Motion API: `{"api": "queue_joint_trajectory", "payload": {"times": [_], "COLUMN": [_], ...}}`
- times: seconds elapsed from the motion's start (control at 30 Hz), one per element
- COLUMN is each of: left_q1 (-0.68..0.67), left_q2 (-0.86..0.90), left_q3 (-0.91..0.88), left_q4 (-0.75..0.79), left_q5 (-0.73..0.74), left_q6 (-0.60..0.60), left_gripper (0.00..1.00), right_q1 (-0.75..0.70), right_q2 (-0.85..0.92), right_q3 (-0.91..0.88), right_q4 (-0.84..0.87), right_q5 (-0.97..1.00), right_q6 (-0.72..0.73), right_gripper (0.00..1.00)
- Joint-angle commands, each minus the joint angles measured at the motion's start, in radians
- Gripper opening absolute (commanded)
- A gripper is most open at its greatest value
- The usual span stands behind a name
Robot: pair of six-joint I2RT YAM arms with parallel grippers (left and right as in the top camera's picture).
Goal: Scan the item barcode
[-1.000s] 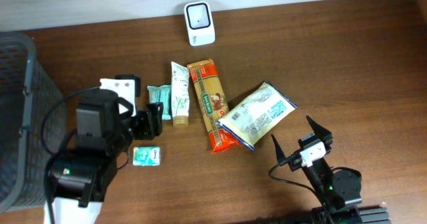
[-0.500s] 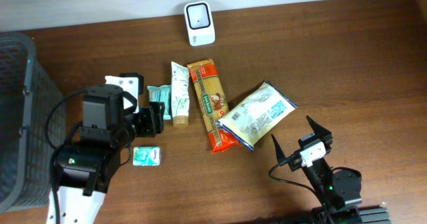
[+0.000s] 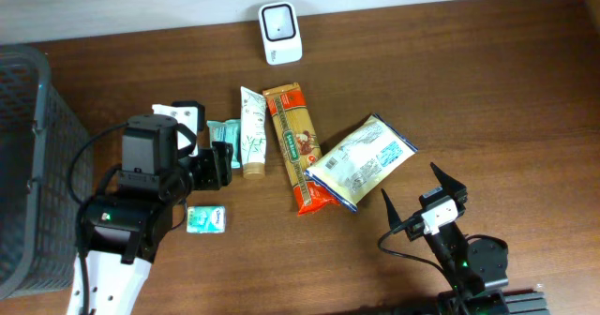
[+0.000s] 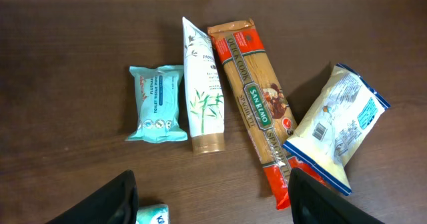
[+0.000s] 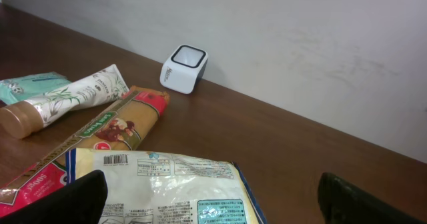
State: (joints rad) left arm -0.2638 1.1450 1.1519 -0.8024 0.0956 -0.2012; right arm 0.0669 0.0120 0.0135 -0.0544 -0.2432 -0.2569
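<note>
Just ahead of the left claw [image 3: 214, 167], which hangs empty with jaws well apart, lie a teal wipes pack [image 4: 157, 103] and a bamboo-print tube [image 4: 203, 94], nearly touching; which item is meant, I cannot tell. A closing pinch here could catch both, or skid the smooth, tapering tube sideways. The pack's soft film may crumple and hide its barcode. Further to that claw's right lies a long, stiff spaghetti packet [image 4: 257, 111]; the white, boxy scanner [image 3: 279, 21] stands well beyond. The right claw [image 5: 213, 197], fully spread and empty, sits just behind a glossy, pillowy bag [image 5: 160, 177] whose barcode faces up.
</note>
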Motion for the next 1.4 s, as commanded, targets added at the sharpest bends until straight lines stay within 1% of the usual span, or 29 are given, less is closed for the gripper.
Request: {"api": "queue_joint_trajectory", "payload": {"times": [0.0,0.5,0.6,0.67,0.7,0.73,0.83,0.9,0.97,1.0,1.03,1.07,1.23,1.37], "left_q1": [-0.005,-0.005,-0.005,-0.005,-0.005,-0.005,-0.004,-0.004,-0.003,0.000,0.011,0.029,0.132,0.233], "left_q2": [0.002,0.002,0.011,0.033,0.048,0.068,0.087,0.077,0.060,0.047,0.030,0.013,-0.069,-0.109], "left_q3": [0.009,0.009,0.009,0.009,0.009,0.009,0.009,0.014,0.022,0.026,0.027,0.029,0.029,0.029], "left_q4": [0.002,0.022,0.030,0.048,0.060,0.080,0.135,0.169,0.185,0.186,0.189,0.194,0.211,0.203], "left_q5": [-0.015,-0.049,-0.121,-0.130,-0.130,-0.130,-0.129,-0.130,-0.134,-0.171,-0.241,-0.278,-0.277,-0.277], "left_q6": [0.020,0.020,0.021,0.043,0.063,0.108,0.165,0.269,0.362,0.383,0.383,0.383,0.340,0.249], "left_gripper": [0.71,0.74,0.79,0.81,0.82,0.88,0.94,0.98,1.00,1.00,0.99,0.99,0.99,1.00], "right_q1": [-0.003,-0.003,-0.003,-0.003,-0.003,-0.003,-0.003,-0.003,-0.003,-0.003,-0.003,-0.003,-0.003,-0.003], "right_q2": [-0.006,-0.006,-0.006,-0.006,-0.006,-0.006,-0.006,-0.006,-0.006,-0.006,-0.006,-0.006,-0.006,-0.006], "right_q3": [-0.008,-0.008,-0.008,-0.008,-0.008,-0.008,-0.008,-0.008,-0.008,-0.008,-0.008,-0.008,-0.008,-0.008], "right_q4": [-0.002,-0.002,-0.002,-0.002,-0.002,-0.002,-0.002,-0.002,-0.002,-0.002,-0.002,-0.003,-0.002,-0.002], "right_q5": [0.009,0.009,0.009,0.009,0.009,0.009,0.009,0.009,0.009,0.009,0.009,0.009,0.009,0.009], "right_q6": [0.014,0.014,0.014,0.014,0.014,0.014,0.014,0.014,0.014,0.014,0.014,0.014,0.014,0.014], "right_gripper": [0.99,0.99,0.99,0.99,0.99,0.99,0.99,0.99,0.99,0.98,0.99,0.99,0.99,0.99]}}
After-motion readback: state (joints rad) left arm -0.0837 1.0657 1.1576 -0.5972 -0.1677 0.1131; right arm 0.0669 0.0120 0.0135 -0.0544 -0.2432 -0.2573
